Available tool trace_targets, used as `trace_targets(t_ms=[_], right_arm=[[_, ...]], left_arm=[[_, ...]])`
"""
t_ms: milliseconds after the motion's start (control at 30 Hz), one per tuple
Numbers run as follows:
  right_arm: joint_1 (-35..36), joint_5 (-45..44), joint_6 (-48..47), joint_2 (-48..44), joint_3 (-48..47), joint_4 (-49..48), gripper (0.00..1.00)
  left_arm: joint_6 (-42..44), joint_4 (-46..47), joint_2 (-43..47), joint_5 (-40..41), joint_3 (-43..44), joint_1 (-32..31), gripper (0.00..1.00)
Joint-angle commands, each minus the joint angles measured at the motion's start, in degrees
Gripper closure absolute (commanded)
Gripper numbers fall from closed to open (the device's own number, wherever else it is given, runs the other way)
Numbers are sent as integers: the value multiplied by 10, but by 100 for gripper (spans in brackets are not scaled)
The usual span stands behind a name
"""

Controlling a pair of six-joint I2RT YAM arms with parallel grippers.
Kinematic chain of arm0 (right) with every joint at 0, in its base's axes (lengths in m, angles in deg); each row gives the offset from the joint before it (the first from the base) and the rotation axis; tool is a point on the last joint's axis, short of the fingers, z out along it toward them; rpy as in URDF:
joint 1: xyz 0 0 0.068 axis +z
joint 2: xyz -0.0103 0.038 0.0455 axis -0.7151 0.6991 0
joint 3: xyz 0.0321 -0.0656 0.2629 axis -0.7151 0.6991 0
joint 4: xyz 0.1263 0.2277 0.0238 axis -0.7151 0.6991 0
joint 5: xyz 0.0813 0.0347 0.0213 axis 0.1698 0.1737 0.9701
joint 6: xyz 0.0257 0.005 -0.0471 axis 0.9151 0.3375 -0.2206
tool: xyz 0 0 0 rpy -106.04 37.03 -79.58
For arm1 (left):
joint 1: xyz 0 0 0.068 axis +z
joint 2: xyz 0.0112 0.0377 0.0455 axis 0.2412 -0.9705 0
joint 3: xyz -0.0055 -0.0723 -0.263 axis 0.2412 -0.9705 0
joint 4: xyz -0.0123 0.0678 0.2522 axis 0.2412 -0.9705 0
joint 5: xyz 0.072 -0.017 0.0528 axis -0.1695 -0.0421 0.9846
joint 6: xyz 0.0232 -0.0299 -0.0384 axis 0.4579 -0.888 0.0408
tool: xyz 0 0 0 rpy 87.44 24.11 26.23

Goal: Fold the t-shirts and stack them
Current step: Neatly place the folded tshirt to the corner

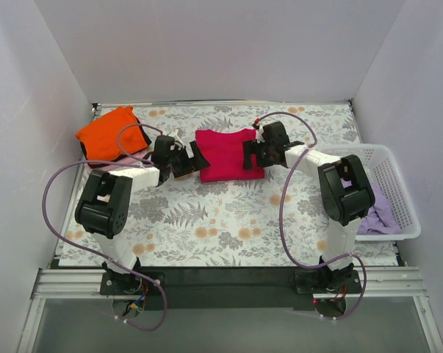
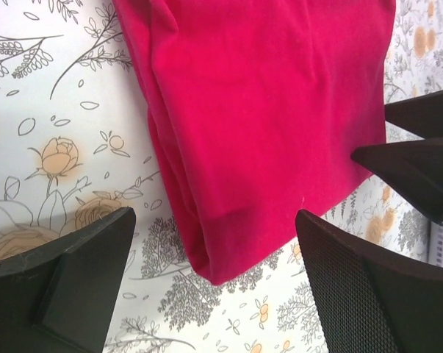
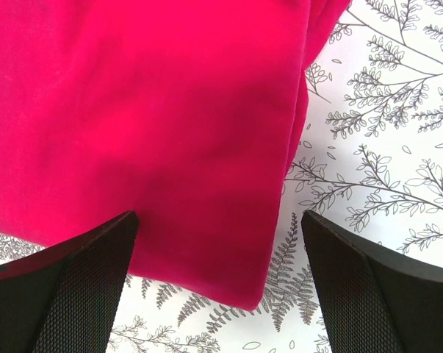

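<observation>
White plastic lattice forms the basket (image 1: 402, 188), which stands well out past the right gripper's (image 1: 249, 154) outer side, beyond that arm's elbow. A lavender t-shirt (image 1: 379, 212) lies crumpled inside it, toward its near end.

Directly between the two grippers lies the crimson-magenta t-shirt (image 1: 228, 154), folded into a rectangle flat on the fern-printed table (image 1: 228, 220). The left gripper (image 1: 200, 160) faces one side edge of it and the right gripper faces the other. Both have their jaws spread wide, and neither grips anything. In each wrist view a near corner of the crimson shirt sits in the gap between the black fingers.

Out past the left gripper's outer side, near the far corner, the orange t-shirt (image 1: 107, 132) lies folded. A strip of pale pink cloth (image 1: 125, 164) shows at its near edge.
</observation>
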Motion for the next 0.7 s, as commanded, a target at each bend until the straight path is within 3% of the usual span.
trace_targets(t_ms=[0,667], right_arm=[[4,5,4,-27,4,-26,16],[8,7,5,-21,4,-28,16]], left_arm=[[-24,57,-8,-36,-9,10,16],[-79,160,-127,-79,18,16,16]])
